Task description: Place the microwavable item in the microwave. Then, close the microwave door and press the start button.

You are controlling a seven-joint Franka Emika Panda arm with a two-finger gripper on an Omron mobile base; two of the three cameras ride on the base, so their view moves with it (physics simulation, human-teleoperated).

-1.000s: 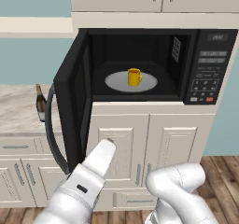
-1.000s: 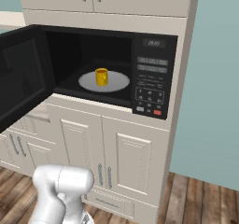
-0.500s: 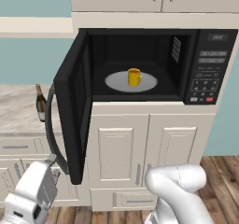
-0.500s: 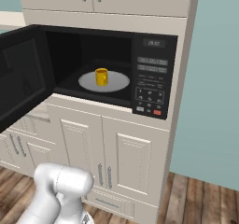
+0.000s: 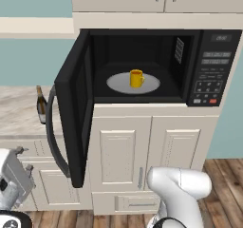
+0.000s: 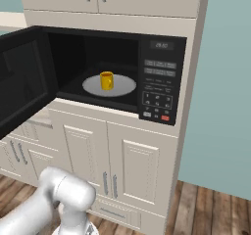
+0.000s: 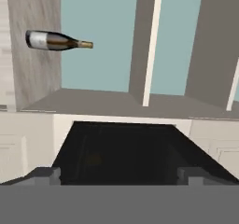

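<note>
The yellow-orange mug [image 5: 136,78] [image 6: 106,80] stands upright on the round grey turntable [image 5: 118,83] inside the black microwave [image 5: 216,65] [image 6: 162,77]. Its door [image 5: 76,113] [image 6: 22,77] hangs wide open to the left, with the grey bar handle [image 5: 51,137] on the outer side. My gripper [image 5: 23,161] is low at the left, outside the door and below the handle. In the hand view the gripper [image 7: 119,176] is open with nothing between its fingers, and it faces the door's dark outer face [image 7: 121,148].
A dark wine bottle [image 5: 41,106] [image 7: 56,40] stands on the marble counter [image 5: 19,108] left of the door. White cabinet doors [image 5: 123,156] and drawers fill the space under the microwave. My arm's white base link [image 5: 178,189] sits low in front of them, above the wooden floor [image 6: 215,209].
My forearm has swung from the middle of the left base view down to its lower left corner, outside the open door. The mug and the door have not moved.
</note>
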